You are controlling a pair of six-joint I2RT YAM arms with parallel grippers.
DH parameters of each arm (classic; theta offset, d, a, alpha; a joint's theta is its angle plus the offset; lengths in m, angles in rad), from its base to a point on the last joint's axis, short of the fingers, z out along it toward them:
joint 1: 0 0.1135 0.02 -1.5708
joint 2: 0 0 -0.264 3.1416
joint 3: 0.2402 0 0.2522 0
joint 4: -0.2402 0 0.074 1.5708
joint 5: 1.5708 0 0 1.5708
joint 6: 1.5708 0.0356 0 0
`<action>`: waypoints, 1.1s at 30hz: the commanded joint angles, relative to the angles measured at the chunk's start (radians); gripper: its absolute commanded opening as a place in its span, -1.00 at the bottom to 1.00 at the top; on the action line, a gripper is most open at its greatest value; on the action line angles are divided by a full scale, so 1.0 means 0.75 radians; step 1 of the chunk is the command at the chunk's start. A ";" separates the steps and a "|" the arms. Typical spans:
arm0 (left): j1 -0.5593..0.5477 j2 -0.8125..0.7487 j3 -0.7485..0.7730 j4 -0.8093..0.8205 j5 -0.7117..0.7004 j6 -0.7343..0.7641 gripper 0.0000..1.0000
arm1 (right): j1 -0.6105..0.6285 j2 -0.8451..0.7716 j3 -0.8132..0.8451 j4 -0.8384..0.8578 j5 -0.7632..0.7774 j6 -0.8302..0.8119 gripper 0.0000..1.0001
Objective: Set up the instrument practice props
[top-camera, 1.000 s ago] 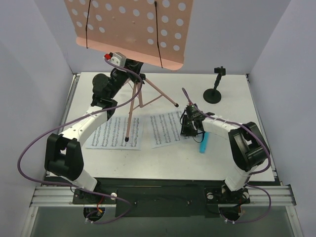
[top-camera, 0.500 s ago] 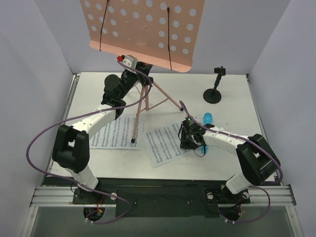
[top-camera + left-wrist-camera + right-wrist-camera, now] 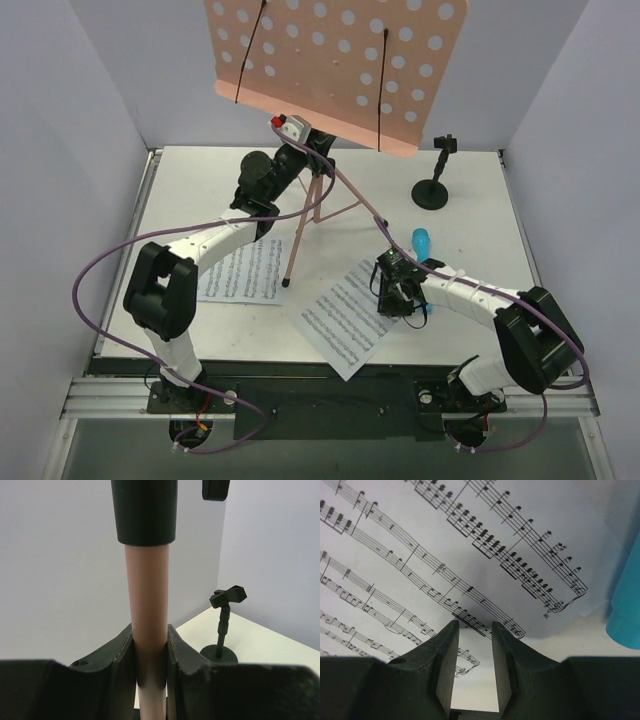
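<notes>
The pink perforated music stand [image 3: 340, 60] stands at the back, one thin leg ending at the edge of the left sheet-music page [image 3: 240, 270]. My left gripper [image 3: 300, 160] is shut on its pink pole [image 3: 146, 605] just under a black collar. The second page [image 3: 345, 315] lies skewed, one corner past the table's near edge. My right gripper [image 3: 393, 290] points down onto that page [image 3: 420, 555], jaws a little apart, tips touching the paper's edge. The blue microphone [image 3: 421, 241] lies just behind the right gripper and shows at the right of the right wrist view [image 3: 626, 610]. The black mic stand [image 3: 432, 190] stands at the back right.
Grey walls enclose the table on the left, back and right. The mic stand also shows in the left wrist view [image 3: 222, 630], near the back corner. The table's near edge [image 3: 300, 362] meets a black rail with the arm bases.
The left gripper has carried the music stand to the right. The right gripper has moved toward the near edge, and the right page slid and turned with it. The microphone lies about where it was.
</notes>
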 commanded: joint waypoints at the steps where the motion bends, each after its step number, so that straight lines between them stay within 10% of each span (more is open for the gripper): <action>1: -0.020 -0.041 0.205 0.399 -0.069 0.020 -1.00 | 0.018 -0.048 -0.034 -0.161 0.047 0.017 -0.42; 26: -0.076 0.086 0.197 0.454 -0.130 -0.017 -1.00 | 0.051 -0.059 -0.040 -0.124 0.043 0.013 -0.41; 33: -0.076 0.082 0.150 0.444 -0.126 -0.029 -0.62 | 0.057 -0.048 -0.034 -0.118 0.047 0.011 -0.40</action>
